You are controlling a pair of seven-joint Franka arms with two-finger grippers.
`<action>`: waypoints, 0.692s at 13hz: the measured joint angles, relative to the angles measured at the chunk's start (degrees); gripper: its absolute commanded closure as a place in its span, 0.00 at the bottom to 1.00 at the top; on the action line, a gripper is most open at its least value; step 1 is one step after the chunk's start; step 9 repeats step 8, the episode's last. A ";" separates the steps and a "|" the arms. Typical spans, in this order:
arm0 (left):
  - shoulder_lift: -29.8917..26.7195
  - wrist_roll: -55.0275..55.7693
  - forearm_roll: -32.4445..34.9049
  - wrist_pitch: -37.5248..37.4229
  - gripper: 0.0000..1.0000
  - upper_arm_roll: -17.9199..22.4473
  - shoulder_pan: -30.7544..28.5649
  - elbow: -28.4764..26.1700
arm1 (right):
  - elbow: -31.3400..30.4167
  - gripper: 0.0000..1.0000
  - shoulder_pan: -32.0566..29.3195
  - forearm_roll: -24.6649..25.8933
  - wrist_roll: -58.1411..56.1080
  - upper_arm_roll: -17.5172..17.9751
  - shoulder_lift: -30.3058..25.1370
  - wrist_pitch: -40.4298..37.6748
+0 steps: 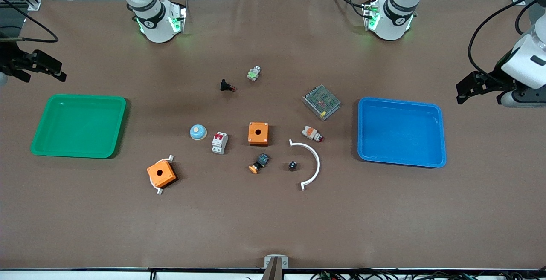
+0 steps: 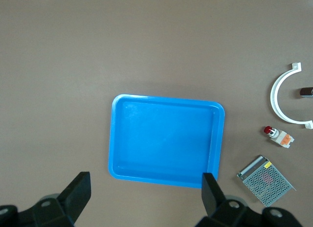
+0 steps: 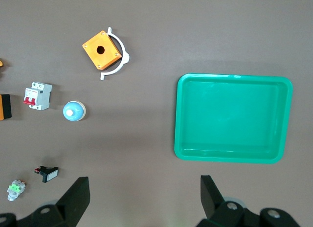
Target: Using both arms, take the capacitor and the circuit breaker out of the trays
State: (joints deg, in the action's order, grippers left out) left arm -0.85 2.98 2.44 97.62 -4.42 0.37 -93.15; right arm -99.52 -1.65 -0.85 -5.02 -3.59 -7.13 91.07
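We see both arms waiting high at the table ends, nothing held. The left gripper hangs w/ fingers spread wide, over bare table at the left arm's end, just past the blue tray; in the left wrist view its two dark fingertips frame that tray's rim. The right gripper is also spread apart, over bare table at the right arm's end, above the green tray; the right wrist view shows the green tray beyond its right-hand fingertip.

The capacitor sits on the table approx. mid-table, inside the curve of a white arc bracket, well apart from both grippers, closer to the blue tray's end. The breaker lies nearer the right arm's end, between a blue dome button and an orange box; we see it in the right wrist view too, well apart from that gripper.

Other items: a second orange box on another white bracket, a black-and-blue switch w/ orange cap beside the capacitor, a white-orange button, a mesh power supply, a black push-button and a green-lit part.
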 measured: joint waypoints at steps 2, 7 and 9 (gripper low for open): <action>-0.30 0.00 -0.07 -1.66 0.00 0.27 0.00 2.34 | 0.00 0.00 -0.03 0.00 -0.59 0.16 -0.21 -0.07; 1.04 0.00 -1.10 -3.50 0.00 0.43 -0.01 4.96 | 1.29 0.00 -0.03 -0.01 -2.37 0.71 -0.80 -1.98; 1.54 0.00 -1.11 -3.50 0.00 0.43 0.00 5.01 | 1.48 0.00 -0.03 -0.01 -2.39 0.73 -0.94 -2.12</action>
